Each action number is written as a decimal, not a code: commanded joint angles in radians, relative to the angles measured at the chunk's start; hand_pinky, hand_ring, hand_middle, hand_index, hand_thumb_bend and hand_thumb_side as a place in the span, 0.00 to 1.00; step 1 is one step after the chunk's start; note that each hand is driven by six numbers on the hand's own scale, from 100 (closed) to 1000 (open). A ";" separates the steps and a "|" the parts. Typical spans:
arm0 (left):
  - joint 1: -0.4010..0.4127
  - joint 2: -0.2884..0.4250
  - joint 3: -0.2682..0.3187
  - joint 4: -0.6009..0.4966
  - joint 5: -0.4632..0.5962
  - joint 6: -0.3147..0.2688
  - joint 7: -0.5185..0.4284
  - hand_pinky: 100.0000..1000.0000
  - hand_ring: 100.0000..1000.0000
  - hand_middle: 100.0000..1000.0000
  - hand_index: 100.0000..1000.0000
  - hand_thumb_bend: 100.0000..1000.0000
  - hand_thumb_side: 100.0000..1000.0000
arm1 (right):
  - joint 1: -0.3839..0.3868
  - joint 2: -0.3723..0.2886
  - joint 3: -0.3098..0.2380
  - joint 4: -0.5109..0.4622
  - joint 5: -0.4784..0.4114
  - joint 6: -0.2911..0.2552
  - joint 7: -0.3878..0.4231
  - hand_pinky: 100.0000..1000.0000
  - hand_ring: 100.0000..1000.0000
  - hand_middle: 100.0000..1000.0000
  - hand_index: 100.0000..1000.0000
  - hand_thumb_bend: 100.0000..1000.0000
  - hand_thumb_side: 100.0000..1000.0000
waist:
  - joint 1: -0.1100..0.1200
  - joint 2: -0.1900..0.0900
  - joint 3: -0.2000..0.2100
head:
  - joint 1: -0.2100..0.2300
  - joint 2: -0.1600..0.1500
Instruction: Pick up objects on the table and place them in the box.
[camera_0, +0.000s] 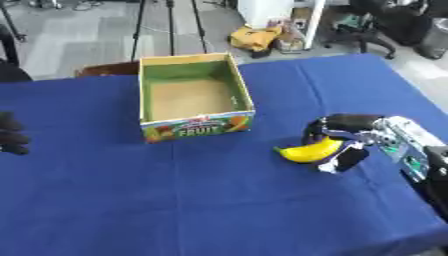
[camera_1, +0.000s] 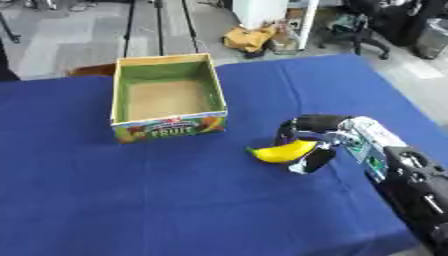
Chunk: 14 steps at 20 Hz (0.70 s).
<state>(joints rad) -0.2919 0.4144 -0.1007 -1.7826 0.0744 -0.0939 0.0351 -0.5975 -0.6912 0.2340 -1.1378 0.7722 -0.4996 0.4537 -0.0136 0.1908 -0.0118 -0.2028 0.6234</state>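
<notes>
While the banana (camera_0: 308, 151) is lying on the desk (camera_0: 219, 200) right of and nearer than the box (camera_0: 194, 92), the right robot hand (camera_0: 346, 136) is curling round its right end. Its long axis is running roughly left to right, and the left robot hand (camera_0: 10, 134), far left of the box, is curling on nothing.

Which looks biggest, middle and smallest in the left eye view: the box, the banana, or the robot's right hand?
1. Box, clearly biggest.
2. Right hand.
3. Banana; the hand's fingers curl round the banana, hiding part of it.
</notes>
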 joint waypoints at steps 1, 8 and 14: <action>-0.011 0.014 0.009 -0.014 -0.002 -0.001 0.003 0.52 0.55 0.56 0.73 0.46 0.81 | -0.010 -0.043 -0.016 -0.017 -0.003 0.003 -0.008 0.67 0.73 0.75 0.77 0.20 0.42 | 0.000 -0.016 0.000 | 0.002 0.005; -0.011 0.013 0.009 -0.014 -0.001 0.000 0.003 0.52 0.55 0.56 0.73 0.46 0.81 | -0.012 -0.037 -0.010 -0.009 0.007 -0.003 -0.003 0.67 0.73 0.75 0.76 0.19 0.41 | 0.002 -0.016 0.002 | 0.001 0.005; -0.011 0.013 0.009 -0.015 -0.001 0.000 0.003 0.52 0.55 0.56 0.73 0.46 0.81 | -0.014 -0.030 -0.009 0.002 0.018 -0.007 -0.002 0.67 0.73 0.75 0.76 0.19 0.40 | 0.005 -0.015 0.005 | 0.000 0.005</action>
<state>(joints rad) -0.2919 0.4144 -0.1007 -1.7826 0.0744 -0.0940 0.0354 -0.5976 -0.6912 0.2345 -1.1334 0.7824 -0.5051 0.4523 -0.0085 0.1908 -0.0068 -0.2029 0.6234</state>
